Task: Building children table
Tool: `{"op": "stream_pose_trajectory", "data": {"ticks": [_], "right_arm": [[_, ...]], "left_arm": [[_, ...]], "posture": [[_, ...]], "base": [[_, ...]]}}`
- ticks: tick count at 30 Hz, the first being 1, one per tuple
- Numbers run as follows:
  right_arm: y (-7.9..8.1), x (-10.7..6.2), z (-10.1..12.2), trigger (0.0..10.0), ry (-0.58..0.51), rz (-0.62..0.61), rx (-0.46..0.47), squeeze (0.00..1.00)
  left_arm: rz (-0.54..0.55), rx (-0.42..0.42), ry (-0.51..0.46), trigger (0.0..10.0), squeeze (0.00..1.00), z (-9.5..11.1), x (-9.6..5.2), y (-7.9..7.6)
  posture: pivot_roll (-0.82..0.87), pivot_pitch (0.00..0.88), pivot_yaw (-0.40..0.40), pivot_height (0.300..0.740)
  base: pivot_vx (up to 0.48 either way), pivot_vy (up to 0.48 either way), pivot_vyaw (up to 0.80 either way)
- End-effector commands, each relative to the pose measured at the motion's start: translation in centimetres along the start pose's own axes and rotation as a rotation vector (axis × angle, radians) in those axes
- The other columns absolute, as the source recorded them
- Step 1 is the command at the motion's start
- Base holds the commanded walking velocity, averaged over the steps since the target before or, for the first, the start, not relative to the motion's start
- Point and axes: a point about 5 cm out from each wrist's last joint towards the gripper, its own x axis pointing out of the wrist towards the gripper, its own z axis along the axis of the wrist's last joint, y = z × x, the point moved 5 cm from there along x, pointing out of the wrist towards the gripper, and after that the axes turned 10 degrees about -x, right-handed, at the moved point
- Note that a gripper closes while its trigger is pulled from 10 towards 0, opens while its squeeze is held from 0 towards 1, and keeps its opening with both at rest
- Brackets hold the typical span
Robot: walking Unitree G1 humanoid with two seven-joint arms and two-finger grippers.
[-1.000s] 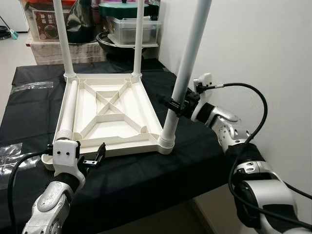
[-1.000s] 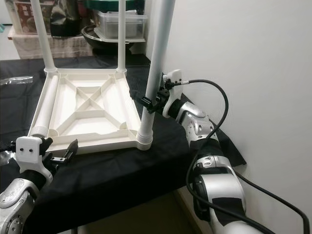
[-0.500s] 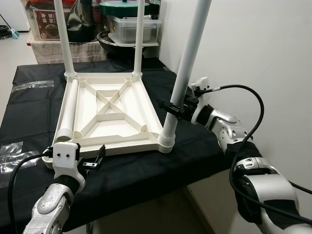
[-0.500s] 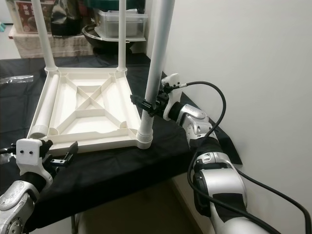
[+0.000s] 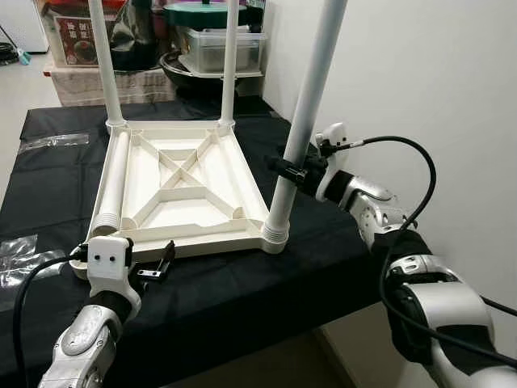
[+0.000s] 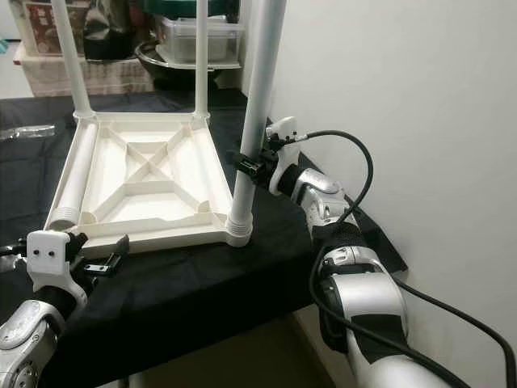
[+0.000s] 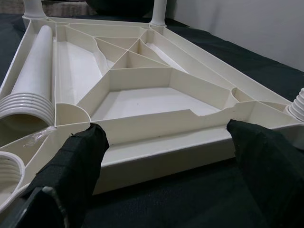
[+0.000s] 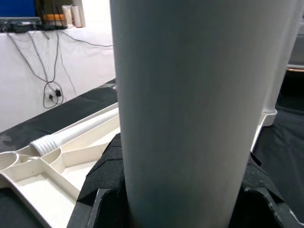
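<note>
The white plastic table top point(image 5: 194, 242) lies upside down on a black-covered table. Two legs point(image 5: 105, 65) point(image 5: 229, 56) stand in its far corners. A third leg point(image 5: 303, 129) stands in the near right corner socket, and my right gripper point(image 5: 292, 171) is shut around it a little above the base. In the right wrist view that leg point(image 8: 190, 109) sits between the black fingers point(image 8: 102, 180). A loose leg point(image 5: 113, 182) lies along the top's left side. My left gripper point(image 7: 164, 137) is open, low, just in front of the top's near left edge, holding nothing.
A white wall point(image 5: 420, 81) runs close along the right. Boxes, a pot and a plastic bin point(image 5: 210, 48) are stacked behind the table. Clear plastic wrappers point(image 5: 16, 259) point(image 5: 52, 143) lie on the black cloth at the left. The table's front edge is close below the grippers.
My right gripper stays clamped on the near right leg. The left gripper has dipped a little and stays open.
</note>
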Motion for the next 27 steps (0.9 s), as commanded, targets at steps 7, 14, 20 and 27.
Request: {"op": "stream_pose_trajectory", "data": {"ticks": [7, 14, 20, 27], "right_arm": [[-0.6, 0.4, -1.1, 0.0, 0.056, -0.117, 0.018, 0.00], [-2.6, -0.4, -5.0, 0.0, 0.264, -0.663, 0.063, 0.00], [3.7, 2.8, -6.0, 0.0, 0.224, -0.718, 0.170, 0.00], [5.0, 3.6, -5.4, 0.0, 0.204, -0.714, 0.163, 0.00]], "left_arm": [[-0.017, -0.005, -0.006, 10.0, 0.00, 0.1, 0.0, -0.4], [-0.013, -0.008, -0.007, 10.0, 0.00, 0.0, -0.1, -0.4], [-0.016, -0.007, -0.006, 10.0, 0.00, 0.0, 0.2, -0.5], [-0.004, 0.003, -0.013, 10.0, 0.00, 0.2, 0.2, 0.0]], "posture": [[0.09, 0.000, -0.118, 0.740], [0.08, 0.000, -0.120, 0.740], [0.09, 0.000, -0.112, 0.740], [0.09, 0.000, -0.125, 0.740]], "base": [[0.000, 0.000, 0.00], [0.000, 0.000, 0.00], [0.000, 0.000, 0.00], [0.000, 0.000, 0.00]]}}
